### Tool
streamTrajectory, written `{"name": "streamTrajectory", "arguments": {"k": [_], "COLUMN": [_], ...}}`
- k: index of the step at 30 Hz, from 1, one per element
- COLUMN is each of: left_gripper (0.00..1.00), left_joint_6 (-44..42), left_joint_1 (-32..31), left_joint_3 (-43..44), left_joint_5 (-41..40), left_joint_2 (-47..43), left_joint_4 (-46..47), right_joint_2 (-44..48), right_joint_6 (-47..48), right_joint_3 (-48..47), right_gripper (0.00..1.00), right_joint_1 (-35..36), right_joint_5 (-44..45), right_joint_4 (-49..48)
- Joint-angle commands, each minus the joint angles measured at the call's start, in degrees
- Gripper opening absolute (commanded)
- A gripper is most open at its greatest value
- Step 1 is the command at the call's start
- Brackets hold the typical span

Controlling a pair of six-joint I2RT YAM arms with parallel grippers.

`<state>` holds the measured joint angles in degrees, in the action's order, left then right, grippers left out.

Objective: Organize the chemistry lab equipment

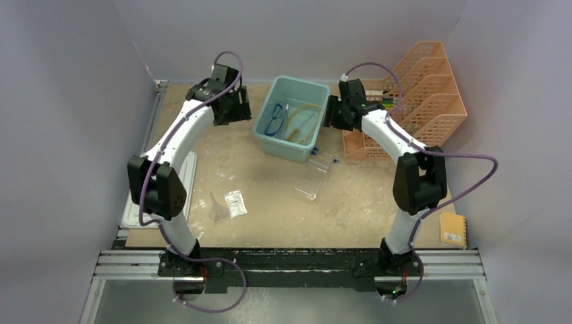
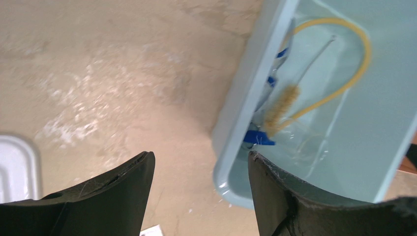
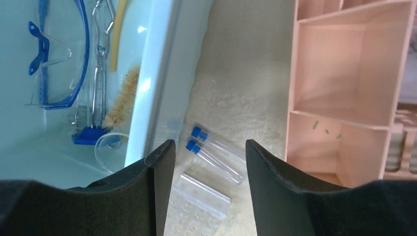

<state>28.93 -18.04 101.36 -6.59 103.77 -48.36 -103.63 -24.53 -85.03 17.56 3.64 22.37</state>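
Right gripper (image 3: pixel 209 145) hangs partly open and empty over two blue-capped tubes (image 3: pixel 216 157) lying on the table (image 3: pixel 241 59) beside the teal bin (image 3: pixel 157 64), next to the clear rack (image 3: pixel 201 194). Light, slick and apt to roll, possibly brittle, they look best pinched mid-barrel.

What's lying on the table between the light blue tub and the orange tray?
Two blue-capped tubes lie side by side between the tub and the tray, the clear rack beside them. The right wrist view shows it.
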Motion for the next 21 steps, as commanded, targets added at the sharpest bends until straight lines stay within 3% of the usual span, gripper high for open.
{"name": "streamTrajectory", "arguments": {"k": [1,6,11,17,21], "left_gripper": [0.67,0.58,0.57,0.63,0.66], "left_joint_6": [1.16,4.49,6.95,10.77,12.99], "left_joint_1": [2.24,6.23,6.62,6.62,6.61], "left_joint_3": [-7.26,-16.56,-25.16,-34.05,-36.85], "left_joint_5": [-6.1,-5.5,-4.64,-1.92,-5.04], "left_joint_2": [-6.77,-11.77,-15.59,-18.36,-19.11], "left_joint_4": [-1.89,-2.0,-3.33,-4.02,-6.75], "right_joint_2": [-1.56,-6.01,-9.48,-13.04,-12.68], "right_joint_6": [2.52,3.84,4.63,5.4,5.04], "right_joint_3": [-5.62,-10.54,-14.65,-18.5,-18.58], "right_gripper": [0.56,0.55,0.55,0.56,0.57], "right_joint_1": [0.09,0.09,0.33,1.66,2.3], "right_joint_5": [-3.19,-3.19,-5.07,-7.98,-6.94], "right_joint_4": [-0.22,0.55,-0.62,-1.45,-1.18]}}
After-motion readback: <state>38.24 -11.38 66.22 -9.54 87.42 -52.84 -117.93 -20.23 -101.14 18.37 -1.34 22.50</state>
